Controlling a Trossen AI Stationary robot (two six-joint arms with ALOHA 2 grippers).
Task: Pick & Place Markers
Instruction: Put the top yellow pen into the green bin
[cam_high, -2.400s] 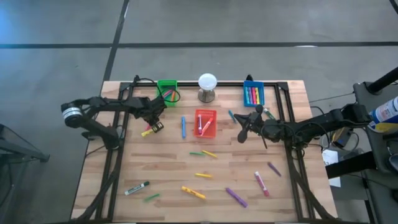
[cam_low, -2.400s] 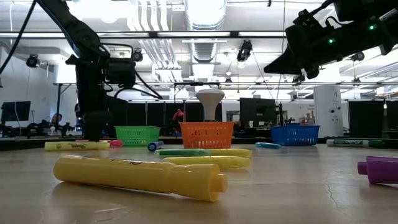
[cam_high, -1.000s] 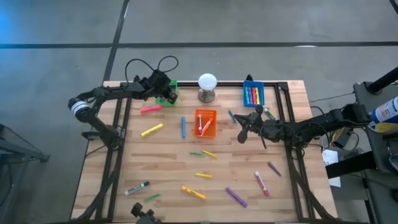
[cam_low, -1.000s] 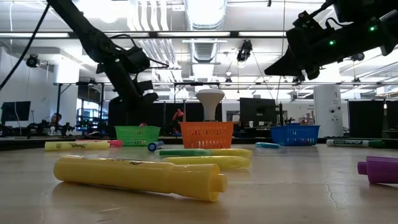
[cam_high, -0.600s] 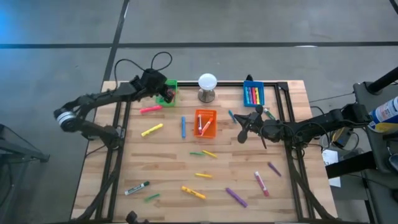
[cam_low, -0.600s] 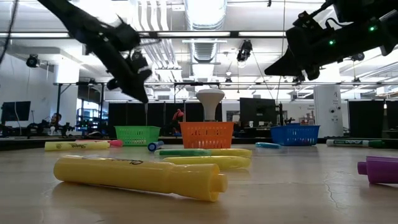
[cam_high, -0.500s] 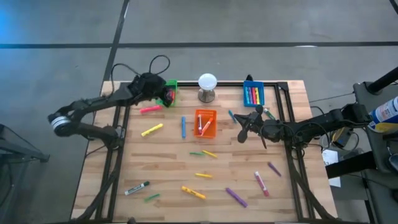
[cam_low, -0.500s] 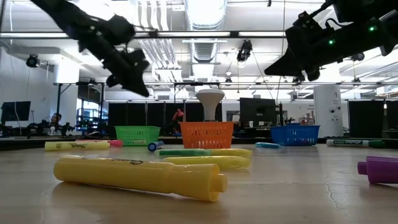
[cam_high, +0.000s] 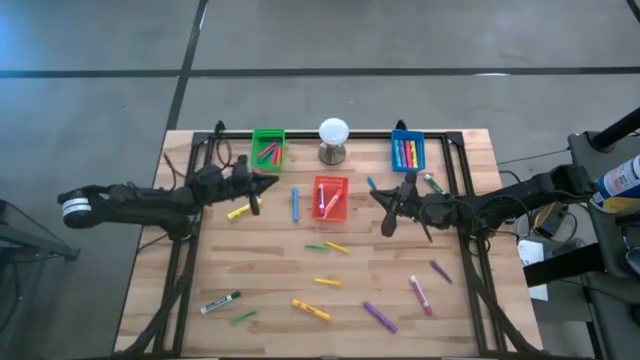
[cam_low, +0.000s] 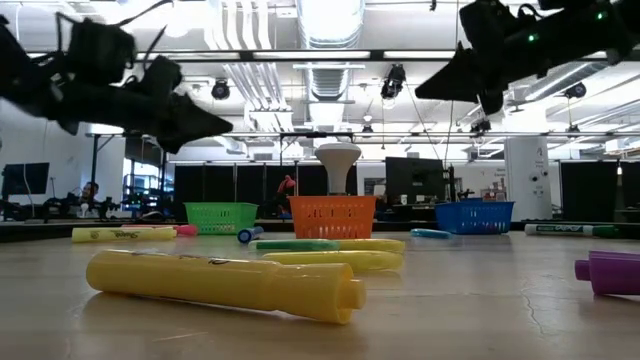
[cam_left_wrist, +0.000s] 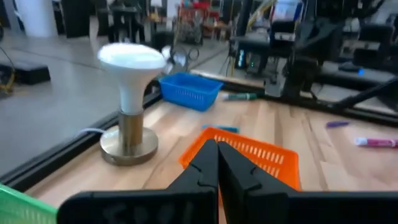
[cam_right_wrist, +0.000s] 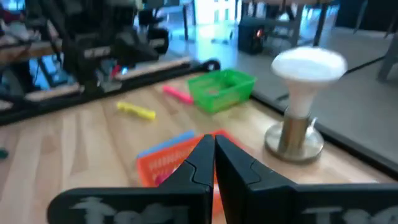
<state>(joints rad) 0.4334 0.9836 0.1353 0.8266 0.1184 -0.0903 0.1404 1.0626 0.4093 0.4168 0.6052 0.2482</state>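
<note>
Left arm: reaches in from the bench's left edge, well above the top.
Left gripper (cam_high: 262, 184): fingers pressed together, nothing between them; it hangs between the green bin and the red bin, pointing right.
White-and-black marker (cam_high: 220, 302): near the front left corner of the bench (cam_high: 200, 270).
Yellow marker (cam_high: 237, 212): on the left half, just beside the left gripper's body as seen from above.
Green bin (cam_high: 268, 148): at the back edge, left of centre, with pink markers inside.
Blue marker (cam_high: 295, 203): between the left gripper and the red bin, lying front to back.
Red bin (cam_high: 330, 197): mid-bench, with a pink and a white marker in it.
White ball on grey stand (cam_high: 333, 139): middle of the back edge.
Loose markers at centre front: green (cam_high: 316, 246) and yellow (cam_high: 337, 247) close together, another yellow (cam_high: 311, 310) nearer the front edge.
Right gripper (cam_high: 378, 197): fingers closed flat on each other, empty; raised between the red bin and the blue bin, pointing left.
Blue bin (cam_high: 407, 148): back edge, right of centre, holding markers of several colours.
Pink marker (cam_high: 421, 296) and purple markers (cam_high: 380, 317): toward the front right corner.
Right arm: comes in from the right edge.
</note>
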